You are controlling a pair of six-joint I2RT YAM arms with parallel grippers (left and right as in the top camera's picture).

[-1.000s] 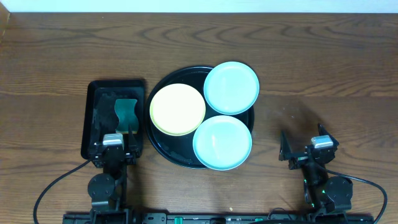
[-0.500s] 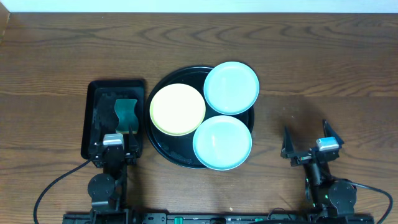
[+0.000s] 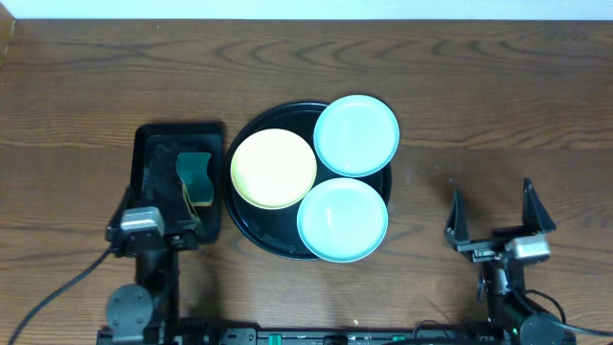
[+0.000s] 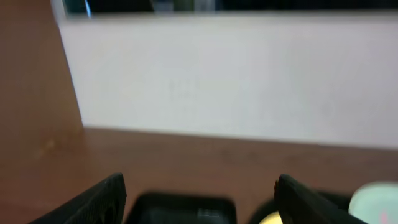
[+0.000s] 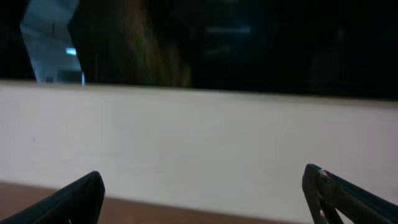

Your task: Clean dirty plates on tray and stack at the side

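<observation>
**Both end effectors open, three plates on the tray**

My left end effector [image 4: 199, 205] is open; its two dark fingers [image 4: 99, 199] stand wide apart at the lower corners of the left wrist view. It grips nothing. It is over the near end of the small tray [image 3: 153, 144], and the green sponge [image 3: 196, 177] lies in that tray just ahead of it, a little to its right.

My right end effector [image 3: 491, 196] is also open, with the jaws spread wide and nothing between them. It is over bare bench [image 3: 479, 86]. Its wrist camera shows only the two fingertips, a pale wall [image 5: 199, 143] with a large dark area above it, and a thin strip of wood.

The tray [image 3: 251, 235] lies between my two end effectors, right of the left one and left of the right one. All three plates are on it. The yellow plate [image 3: 274, 168] is nearest to my left end effector. The near aqua plate [image 3: 342, 218] is ahead-left of my right end effector, and the far aqua plate [image 3: 356, 134] is behind it, reaching over the far rim of the tray. The three plates meet at their edges; which edge is on top I cannot tell.
</observation>
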